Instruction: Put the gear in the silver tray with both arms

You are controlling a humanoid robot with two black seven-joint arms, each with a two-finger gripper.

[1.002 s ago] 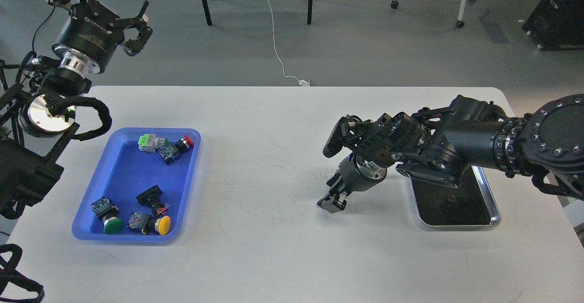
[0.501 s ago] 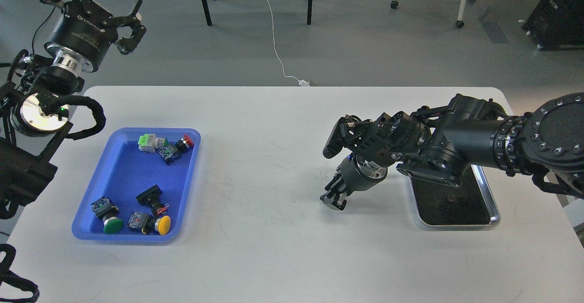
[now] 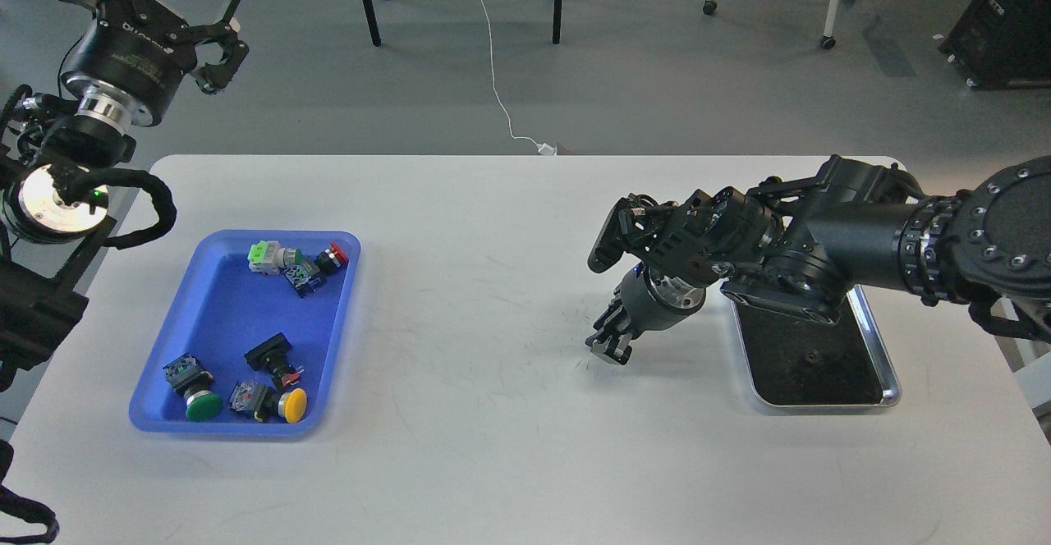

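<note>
Comparing with the shots from a second ago, the left gripper (image 3: 215,43) is seen pulled further up and out toward the left corner, well clear of the table (image 3: 493,463), fingers spread open and nothing held. The right gripper (image 3: 609,346) has been lifted a bit and drawn back toward the silver tray (image 3: 891,381). It's pointed down at bare table just left of the tray, and it's too dark and end-on for the fingers to be told apart, so open or closed can't be called. Nothing is visibly carried.

What that means, as a guess: the right arm is lifting away from the table toward the silver tray, so a pick is already under way.

Only one view is given, so counts from the head camera: one blue tray (image 3: 160,418) on the left, with five push-button parts counted in it (two bunched at the top, three at the bottom, counted roughly since they overlap). One silver tray on the right, partly hidden under the right arm, with one small dark speck on its bottom that can't be identified.
</note>
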